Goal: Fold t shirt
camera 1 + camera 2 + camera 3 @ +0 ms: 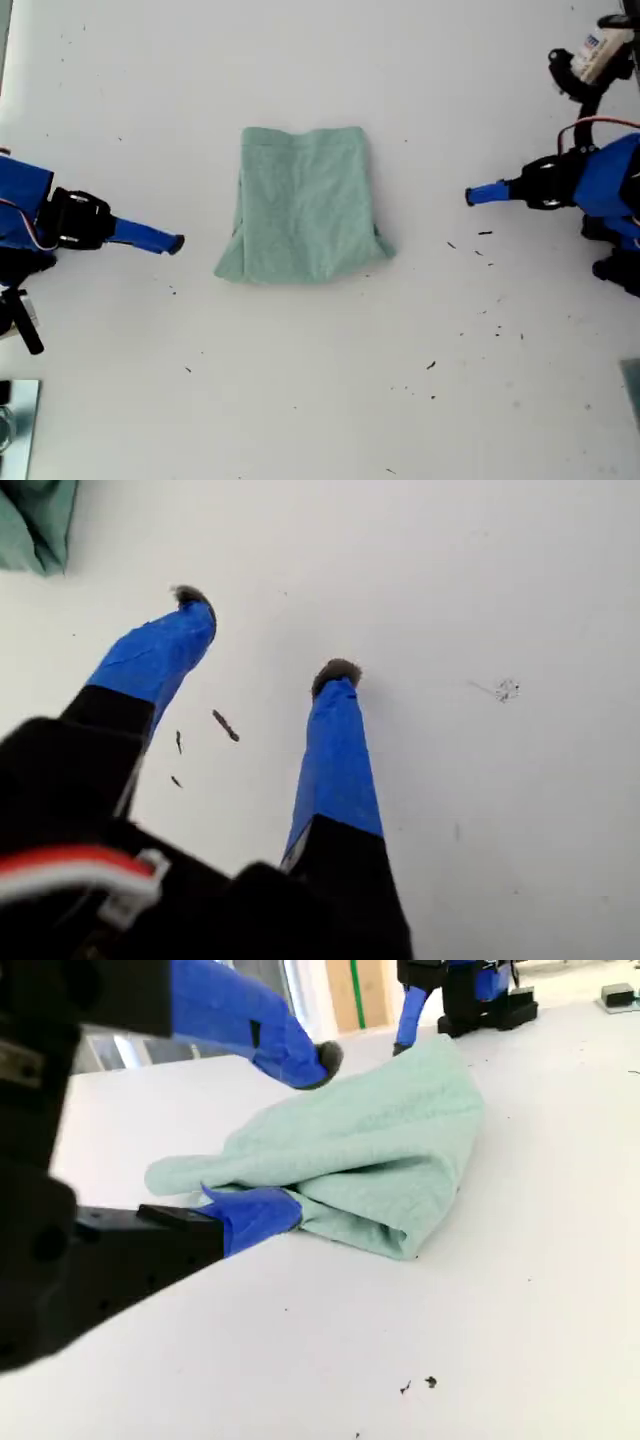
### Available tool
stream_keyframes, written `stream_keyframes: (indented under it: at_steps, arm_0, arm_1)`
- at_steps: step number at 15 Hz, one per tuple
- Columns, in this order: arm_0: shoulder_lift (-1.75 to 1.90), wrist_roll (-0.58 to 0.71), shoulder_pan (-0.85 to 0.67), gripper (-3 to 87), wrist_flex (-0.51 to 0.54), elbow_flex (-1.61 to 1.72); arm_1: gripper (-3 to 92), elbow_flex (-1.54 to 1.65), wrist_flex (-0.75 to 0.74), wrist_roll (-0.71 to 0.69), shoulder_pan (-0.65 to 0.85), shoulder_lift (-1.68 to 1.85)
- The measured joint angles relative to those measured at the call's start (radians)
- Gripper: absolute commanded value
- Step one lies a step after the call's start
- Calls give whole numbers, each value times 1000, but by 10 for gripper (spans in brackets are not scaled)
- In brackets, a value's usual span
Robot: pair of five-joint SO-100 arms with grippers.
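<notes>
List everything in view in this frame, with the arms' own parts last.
t shirt: one, pale green, folded, lying flat at the table's centre.
table: one, white, fills the exterior view.
specks: many, dark, scattered mostly toward the exterior view's lower right.
edge item: one, white and black, in the exterior view's upper right corner; I cannot tell what it is.
my first tool: one, blue fingers on a black body, on the exterior view's right, open over bare table, apart from the t shirt.
my second tool: one, blue and black, on the exterior view's left, open, close to the t shirt's corner and holding nothing.
</notes>
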Motion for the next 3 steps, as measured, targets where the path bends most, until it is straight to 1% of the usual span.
stream_keyframes:
  at_steps: [3]
  arm_0:
    - [0,0,14,184,0,0]
  arm_1:
    - [204,0,0,-14,0,0]
